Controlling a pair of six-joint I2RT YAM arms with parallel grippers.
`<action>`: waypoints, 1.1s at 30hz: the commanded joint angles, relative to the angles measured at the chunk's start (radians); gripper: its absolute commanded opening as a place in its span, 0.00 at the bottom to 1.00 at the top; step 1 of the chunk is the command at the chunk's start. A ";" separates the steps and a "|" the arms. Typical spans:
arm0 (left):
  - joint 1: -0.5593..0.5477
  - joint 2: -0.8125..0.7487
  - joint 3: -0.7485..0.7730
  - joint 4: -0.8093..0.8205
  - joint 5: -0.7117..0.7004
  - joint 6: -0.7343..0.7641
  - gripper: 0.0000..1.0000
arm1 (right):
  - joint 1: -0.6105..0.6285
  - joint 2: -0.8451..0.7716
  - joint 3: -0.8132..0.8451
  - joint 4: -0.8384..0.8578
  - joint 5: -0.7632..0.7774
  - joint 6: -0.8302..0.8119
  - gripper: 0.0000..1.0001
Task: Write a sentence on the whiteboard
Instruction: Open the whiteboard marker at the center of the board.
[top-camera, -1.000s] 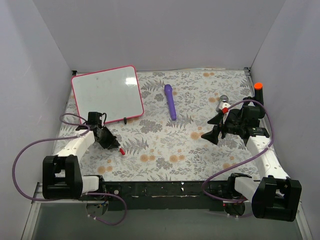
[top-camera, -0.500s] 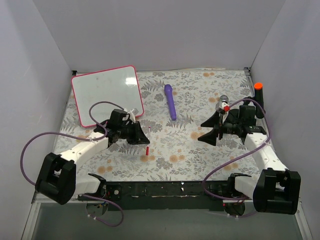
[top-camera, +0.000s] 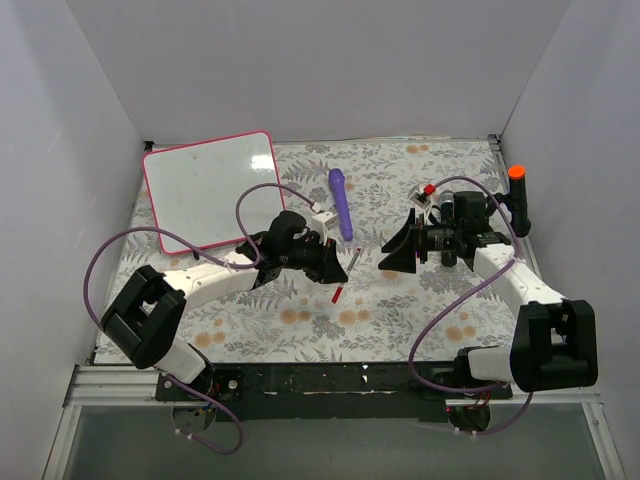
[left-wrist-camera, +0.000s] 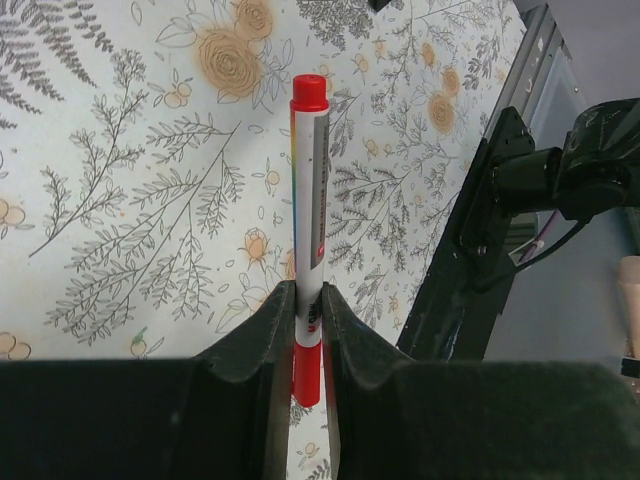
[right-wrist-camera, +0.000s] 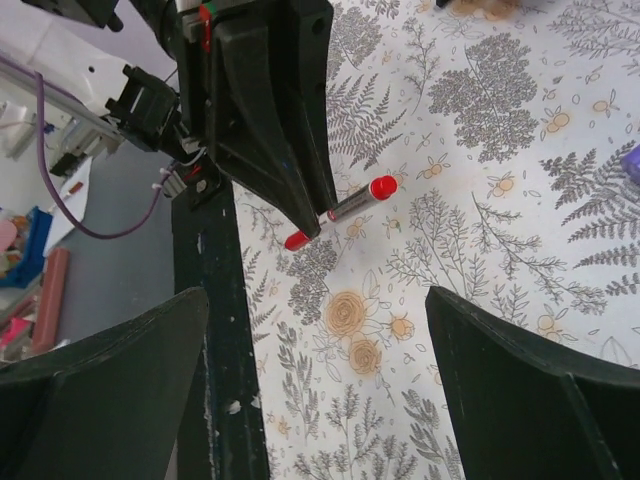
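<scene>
Top external view: one whiteboard lies on the desk, left of one purple stick. Just nearside of that stick, the left hand grips one red-capped marker. Right of the stick, the right hand stands wide open.

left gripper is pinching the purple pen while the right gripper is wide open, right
No: the left gripper pinches a red-capped marker, as the left wrist view shows; the purple pen lies apart from it. The right gripper is wide open.
</scene>
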 joint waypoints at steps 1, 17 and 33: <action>-0.027 0.014 0.048 0.081 0.004 0.069 0.00 | 0.037 0.009 0.029 0.097 0.055 0.204 0.98; -0.056 0.011 0.059 0.131 0.066 0.072 0.00 | 0.129 0.102 0.072 0.148 0.078 0.345 0.87; -0.075 0.052 0.096 0.142 0.072 0.082 0.00 | 0.149 0.132 0.097 0.153 0.065 0.363 0.02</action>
